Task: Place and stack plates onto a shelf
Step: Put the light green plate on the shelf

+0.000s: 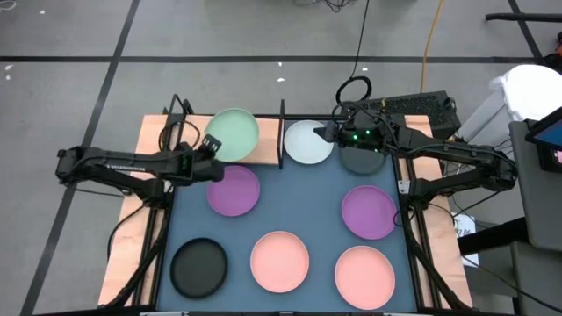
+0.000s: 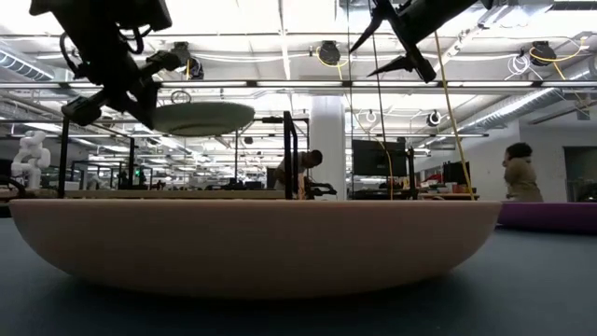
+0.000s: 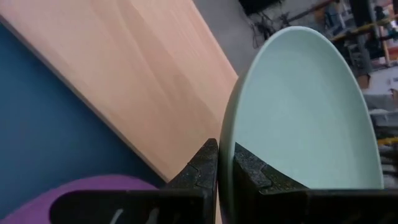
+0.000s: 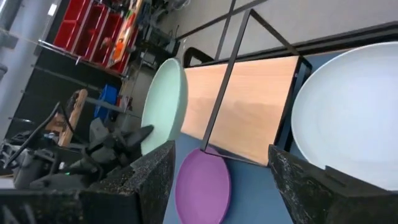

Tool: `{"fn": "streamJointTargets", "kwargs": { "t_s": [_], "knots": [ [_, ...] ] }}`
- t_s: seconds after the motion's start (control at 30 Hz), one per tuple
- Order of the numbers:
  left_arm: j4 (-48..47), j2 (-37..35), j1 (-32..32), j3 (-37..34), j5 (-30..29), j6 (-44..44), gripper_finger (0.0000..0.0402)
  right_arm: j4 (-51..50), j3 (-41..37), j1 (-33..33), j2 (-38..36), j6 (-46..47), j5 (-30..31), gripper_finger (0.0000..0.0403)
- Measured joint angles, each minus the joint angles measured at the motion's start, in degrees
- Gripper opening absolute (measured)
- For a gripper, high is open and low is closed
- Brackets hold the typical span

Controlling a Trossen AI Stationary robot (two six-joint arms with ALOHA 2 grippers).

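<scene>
A: Where is the pale green plate [image 1: 234, 134]?

B: In the left tool [image 1: 209, 146], lifted above the light-wood shelf [image 1: 172, 131] at the far left of the tabletop. The two fingers [image 3: 198, 171] are pinched tight on its rim, one on each face.

A: And the right tool [image 1: 328, 132]?

B: Spread wide with nothing between the fingers. It hangs over the far side, just beside the whitish plate [image 1: 307, 142], which lies past the shelf's black upright post [image 1: 281, 133]. A black plate [image 1: 363, 159] sits under that arm.

A: The other plates?

B: All flat on the blue-grey mat [image 1: 290, 206]: one purple plate [image 1: 234, 190] near the left tool, a second purple plate [image 1: 369, 211] on the right, two salmon pink plates [image 1: 280, 261] along the near edge, and another black plate [image 1: 198, 267] at the near left corner.
</scene>
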Motion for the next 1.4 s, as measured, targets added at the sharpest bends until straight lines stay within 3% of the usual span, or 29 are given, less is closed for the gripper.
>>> {"fn": "streamJointTargets", "kwargs": {
  "t_s": [0.67,1.17,1.4],
  "knots": [
    [-9.59,9.99,9.18,-0.01,5.44,3.68,0.0024,0.0,0.0,0.0,0.0,0.04,-1.39,0.0238],
    [-16.88,10.27,12.94,-0.01,8.48,7.39,0.0024,0.0,0.0,0.0,0.01,-3.07,-1.32,0.0238],
    [-17.57,10.27,12.93,-0.01,9.43,10.23,0.0064,-0.02,0.0,0.0,0.0,-3.17,-1.35,0.0238]
  ]
}}
